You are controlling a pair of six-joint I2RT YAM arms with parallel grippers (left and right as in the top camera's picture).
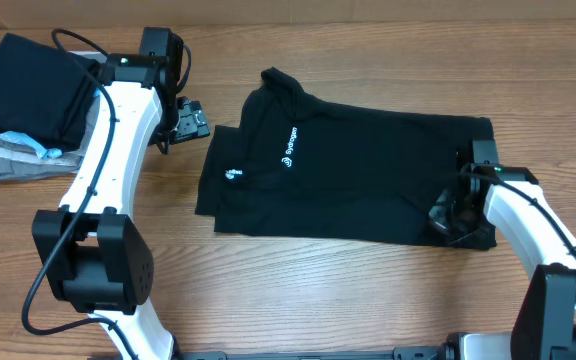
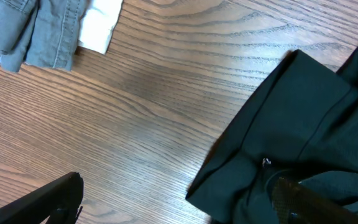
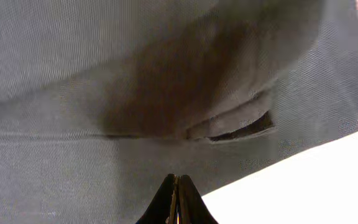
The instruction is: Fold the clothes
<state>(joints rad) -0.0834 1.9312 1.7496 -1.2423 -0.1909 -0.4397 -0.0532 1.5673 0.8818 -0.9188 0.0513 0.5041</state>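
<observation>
black shirt point(image 1: 348, 170): the closed right gripper point(image 1: 456, 212) at its hem end should, i think, smooth the cloth there; left gripper point(image 1: 190, 122) beside the other end hangs open.

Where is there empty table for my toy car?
Bare wood lies below the black shirt, between the left arm and right arm, and above the shirt toward the right. The top-left corner is crowded with folded clothes.
</observation>
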